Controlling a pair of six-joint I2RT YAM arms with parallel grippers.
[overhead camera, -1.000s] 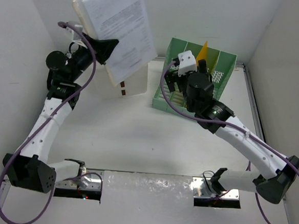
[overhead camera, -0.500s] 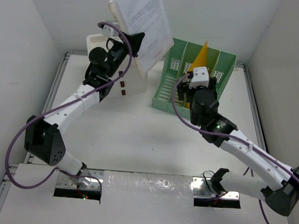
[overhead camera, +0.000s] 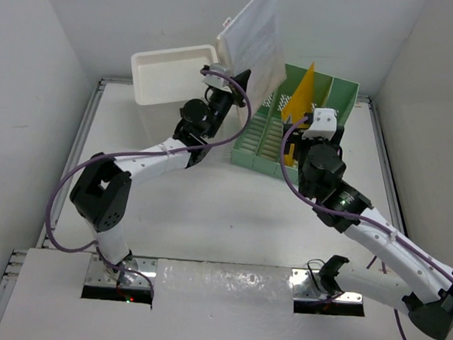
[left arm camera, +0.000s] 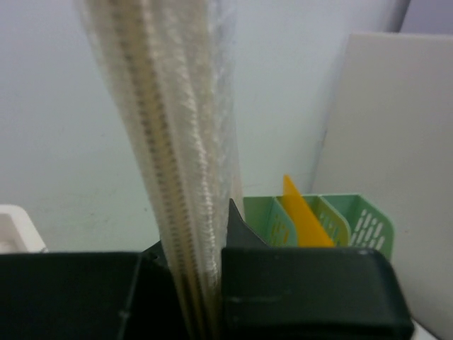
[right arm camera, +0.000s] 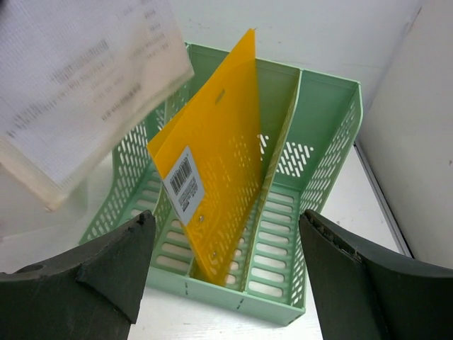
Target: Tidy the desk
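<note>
My left gripper [overhead camera: 234, 79] is shut on a clear-sleeved packet of printed papers [overhead camera: 255, 33] and holds it upright in the air, just above the left end of the green slotted file rack [overhead camera: 263, 145]. In the left wrist view the packet [left arm camera: 177, 142] stands edge-on between the fingers [left arm camera: 283, 283]. A yellow folder [overhead camera: 300, 99] leans in the rack's middle slot. My right gripper [right arm camera: 226, 273] is open and empty, hovering at the near side of the rack [right arm camera: 318, 177], facing the yellow folder [right arm camera: 219, 142]. The white desk [overhead camera: 208, 208] lies under both arms.
A white box [overhead camera: 171, 73] stands at the back, left of the rack. White walls close in the back and both sides. Silver rails [overhead camera: 80, 144] edge the desk. The packet's corner [right arm camera: 85, 85] overhangs the rack's left slot.
My left arm has swung right, carrying the packet from over the white box to over the rack's left end. My right gripper has drawn back to the right, still over the rack.
</note>
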